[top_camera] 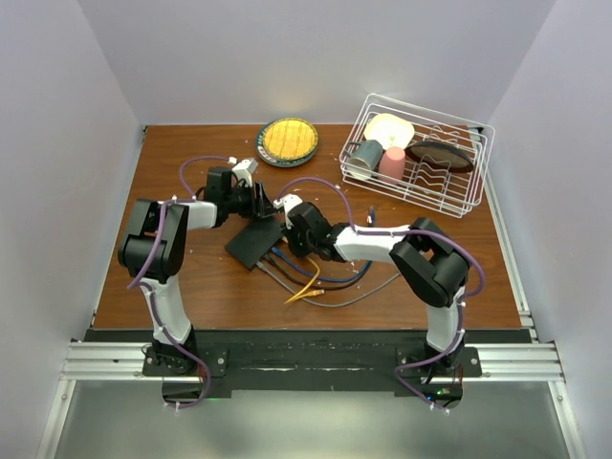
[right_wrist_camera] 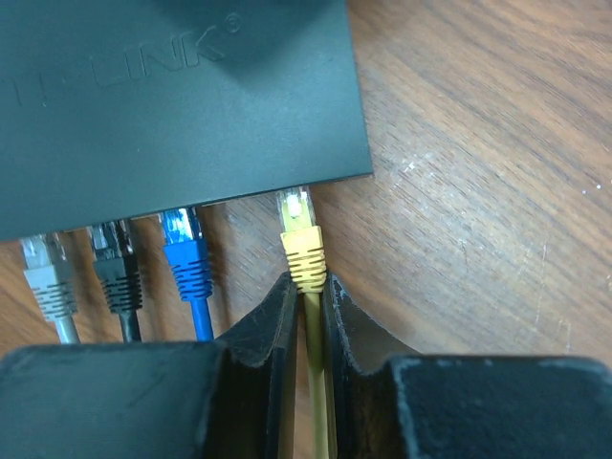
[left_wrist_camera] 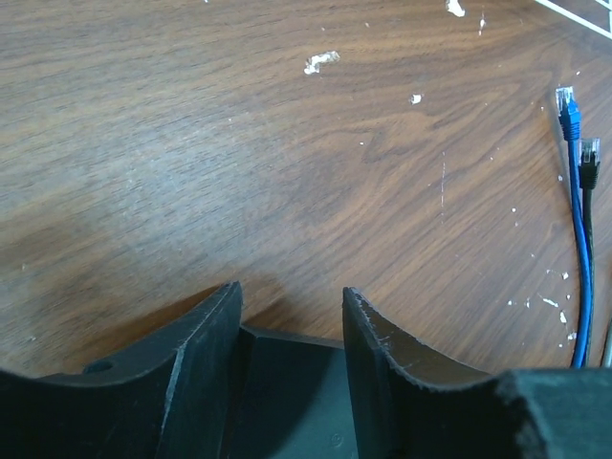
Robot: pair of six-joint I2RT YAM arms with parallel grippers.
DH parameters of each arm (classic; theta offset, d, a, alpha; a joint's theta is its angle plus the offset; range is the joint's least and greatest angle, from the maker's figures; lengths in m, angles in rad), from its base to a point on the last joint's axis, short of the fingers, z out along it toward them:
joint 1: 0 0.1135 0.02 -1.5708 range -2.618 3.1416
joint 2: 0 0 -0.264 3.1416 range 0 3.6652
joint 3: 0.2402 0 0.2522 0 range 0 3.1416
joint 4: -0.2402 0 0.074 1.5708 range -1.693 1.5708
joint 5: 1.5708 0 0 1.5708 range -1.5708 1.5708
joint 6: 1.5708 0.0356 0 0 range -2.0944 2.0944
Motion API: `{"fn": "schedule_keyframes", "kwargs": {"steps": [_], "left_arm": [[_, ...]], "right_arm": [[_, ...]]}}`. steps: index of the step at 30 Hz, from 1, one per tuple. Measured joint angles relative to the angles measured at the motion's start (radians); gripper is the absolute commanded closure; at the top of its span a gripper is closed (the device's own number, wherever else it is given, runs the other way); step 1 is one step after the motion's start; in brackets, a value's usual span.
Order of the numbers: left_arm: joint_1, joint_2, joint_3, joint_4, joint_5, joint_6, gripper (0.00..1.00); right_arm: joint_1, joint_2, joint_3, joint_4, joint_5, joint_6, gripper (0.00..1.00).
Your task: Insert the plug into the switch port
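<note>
Plug (right_wrist_camera: 303, 244) meets switch port (right_wrist_camera: 295, 189): the right gripper (right_wrist_camera: 308, 284) has its jaws pressed onto the yellow cable (right_wrist_camera: 316, 382) just behind the plug's ribbed boot. The clear tip sits at the mouth of the end socket along the long edge of the black switch (right_wrist_camera: 172, 96). Beside it the grey plug (right_wrist_camera: 48, 277), black plug (right_wrist_camera: 117, 268) and blue plug (right_wrist_camera: 186, 253) sit in the same row.

We judge the yellow tip to be entering the port but showing slightly more clear plastic than its neighbours. We cannot tell whether its latch has caught.

At the switch's same end, the left gripper (left_wrist_camera: 292, 289) holds its jaws apart over the wooden table (left_wrist_camera: 191, 143). A dark flat surface low between them is probably the switch body. We cannot tell whether they bear on it.

To finish the step well, we would push straight along the plug's own axis, flat to the table, and correct the slight lean before adding force. The grip is on the cable, not the boot, so a hard shove could buckle the lead. A short, steady push is safer. The switch should be braced from the far side so it does not slide away. We would match the neighbours' depth before letting go.
</note>
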Motion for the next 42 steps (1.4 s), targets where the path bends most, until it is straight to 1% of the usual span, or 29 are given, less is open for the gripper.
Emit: {"fn": "schedule_keyframes", "kwargs": {"steps": [5, 11, 18, 31, 37, 42], "left_arm": [[0.0, -0.005, -0.011, 0.005, -0.004, -0.012, 0.53], [-0.005, -0.01, -0.03, 0.031, -0.019, -0.026, 0.55], [-0.024, -0.023, -0.069, 0.089, -0.062, -0.037, 0.58], [-0.034, -0.085, -0.154, 0.134, -0.149, -0.055, 0.57], [-0.036, -0.116, -0.174, 0.145, -0.224, -0.051, 0.57], [-0.036, -0.147, -0.175, 0.154, -0.237, -0.052, 0.54]], "right_arm": [[0.005, -0.023, -0.087, 0.142, 0.011, 0.043, 1.0], [0.009, -0.023, -0.11, 0.197, 0.015, 0.064, 1.0], [0.01, -0.023, -0.112, 0.201, 0.016, 0.087, 1.0], [0.023, -0.014, -0.111, 0.221, 0.052, 0.133, 1.0], [0.023, 0.027, -0.047, 0.201, 0.045, 0.129, 1.0], [0.017, 0.04, -0.018, 0.175, 0.021, 0.122, 1.0]]}}
